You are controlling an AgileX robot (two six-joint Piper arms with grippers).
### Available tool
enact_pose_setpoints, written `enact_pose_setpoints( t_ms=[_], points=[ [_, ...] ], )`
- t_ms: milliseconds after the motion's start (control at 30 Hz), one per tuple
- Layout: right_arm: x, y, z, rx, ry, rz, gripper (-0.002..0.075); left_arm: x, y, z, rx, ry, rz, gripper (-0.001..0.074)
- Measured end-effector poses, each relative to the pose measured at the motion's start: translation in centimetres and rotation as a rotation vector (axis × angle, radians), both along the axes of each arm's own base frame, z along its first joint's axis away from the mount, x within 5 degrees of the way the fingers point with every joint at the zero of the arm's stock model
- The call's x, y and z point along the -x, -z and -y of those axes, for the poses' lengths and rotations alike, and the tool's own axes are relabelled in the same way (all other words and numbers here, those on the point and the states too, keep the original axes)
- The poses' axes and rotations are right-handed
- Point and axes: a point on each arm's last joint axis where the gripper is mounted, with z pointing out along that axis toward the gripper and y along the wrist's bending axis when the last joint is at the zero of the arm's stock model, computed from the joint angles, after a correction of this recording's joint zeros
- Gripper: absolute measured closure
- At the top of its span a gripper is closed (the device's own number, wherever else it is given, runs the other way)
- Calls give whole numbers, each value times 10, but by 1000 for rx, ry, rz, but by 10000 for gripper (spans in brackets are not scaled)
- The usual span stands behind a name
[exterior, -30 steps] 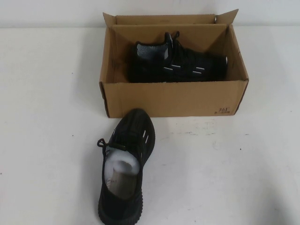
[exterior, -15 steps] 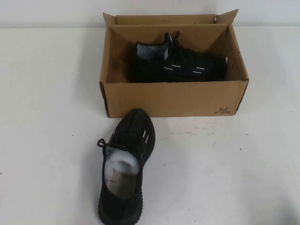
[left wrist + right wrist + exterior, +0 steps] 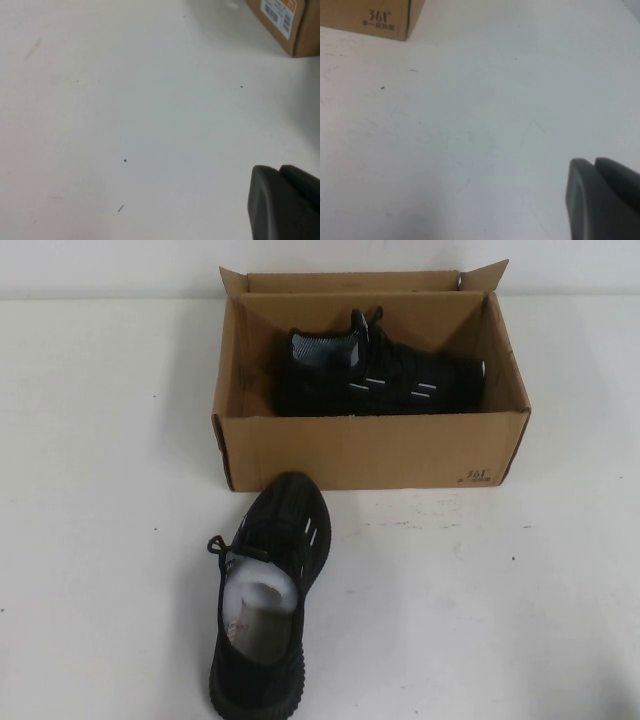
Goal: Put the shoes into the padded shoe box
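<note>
The brown cardboard shoe box stands open at the back middle of the table. One black sneaker lies inside it on its side, toe to the right. The other black sneaker stands on the table in front of the box's left half, toe toward the box, with white paper stuffing in it. Neither arm shows in the high view. My left gripper is shut and empty over bare table, with a box corner in its view. My right gripper is shut and empty over bare table near the printed box corner.
The white table stretches on both sides of the loose sneaker and around the box. A pale wall runs behind the box.
</note>
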Motion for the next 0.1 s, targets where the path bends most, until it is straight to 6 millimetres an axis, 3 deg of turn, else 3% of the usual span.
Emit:
enact_pose_setpoints(
  t_ms=[100],
  points=[
    [0,0,0,0,0,0,732,0,0,0,0,0,0,739]
  ],
)
